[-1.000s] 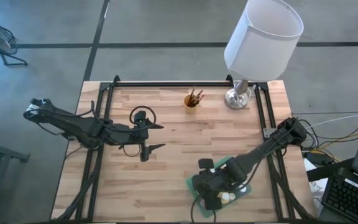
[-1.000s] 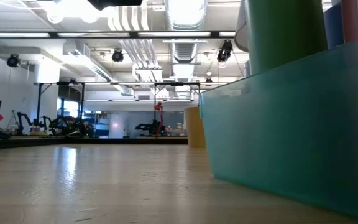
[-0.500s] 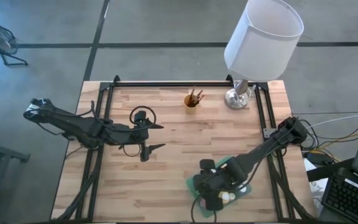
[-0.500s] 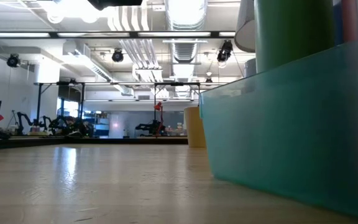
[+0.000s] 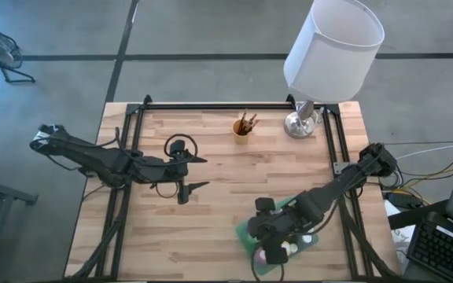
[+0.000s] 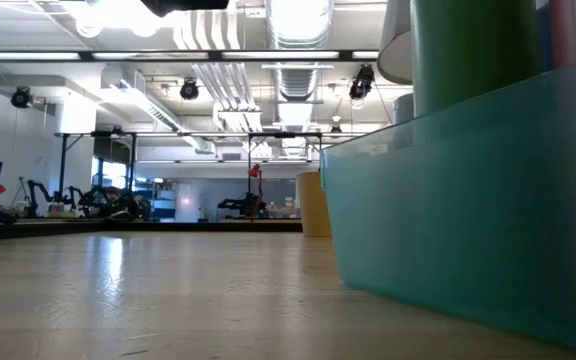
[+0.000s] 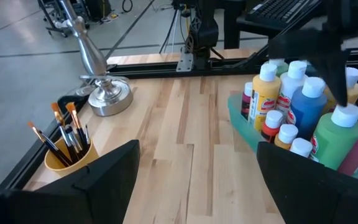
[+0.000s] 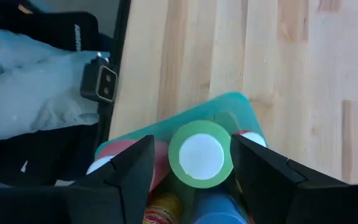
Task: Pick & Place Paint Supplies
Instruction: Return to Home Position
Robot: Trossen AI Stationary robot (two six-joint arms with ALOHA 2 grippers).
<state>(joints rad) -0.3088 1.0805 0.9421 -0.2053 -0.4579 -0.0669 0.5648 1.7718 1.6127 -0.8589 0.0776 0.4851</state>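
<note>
paint bottles [image 7: 303, 106] in green bin [image 6: 468, 220], brushes [image 7: 67, 134] in cup [image 7: 64, 163], left gripper [image 7: 197, 149] and right gripper [image 8: 191, 143] released

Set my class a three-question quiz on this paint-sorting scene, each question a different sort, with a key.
1. True or false: the left gripper holds a brush.
2. The brushes stand in: A a yellow cup; B a glass jar; C a drawer.
3. Fill in: the open right gripper hangs over the big green bottle, which stands in the ____.
Key: 1 false, it is open and empty; 2 A; 3 green bin.
</note>
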